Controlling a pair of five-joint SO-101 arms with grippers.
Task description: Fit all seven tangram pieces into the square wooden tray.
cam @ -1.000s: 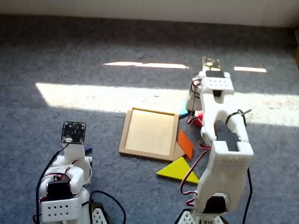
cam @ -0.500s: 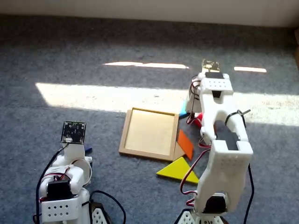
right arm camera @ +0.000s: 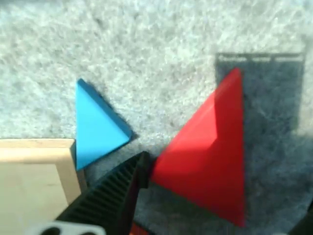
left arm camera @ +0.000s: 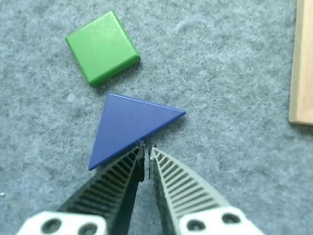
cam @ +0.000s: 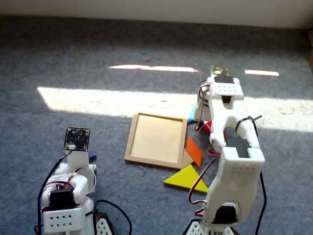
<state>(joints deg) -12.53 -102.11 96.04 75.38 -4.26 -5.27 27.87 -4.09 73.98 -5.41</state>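
Beside tray (cam: 131, 142) | right arm (cam: 230, 132) shifted slightly | left arm (cam: 68, 188) unchanged

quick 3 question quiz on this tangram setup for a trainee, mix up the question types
1. True or false: the wooden tray holds no pieces yet.
2. The left gripper is shut, with its tips at the edge of a triangle. Which colour is that triangle? A red, B dark blue, C yellow.
3. Fill in: in the right wrist view, the light blue triangle lies by the tray's corner, and the larger triangle near it is ___.

Key
1. True.
2. B, the dark blue triangle.
3. Red, the red triangle.
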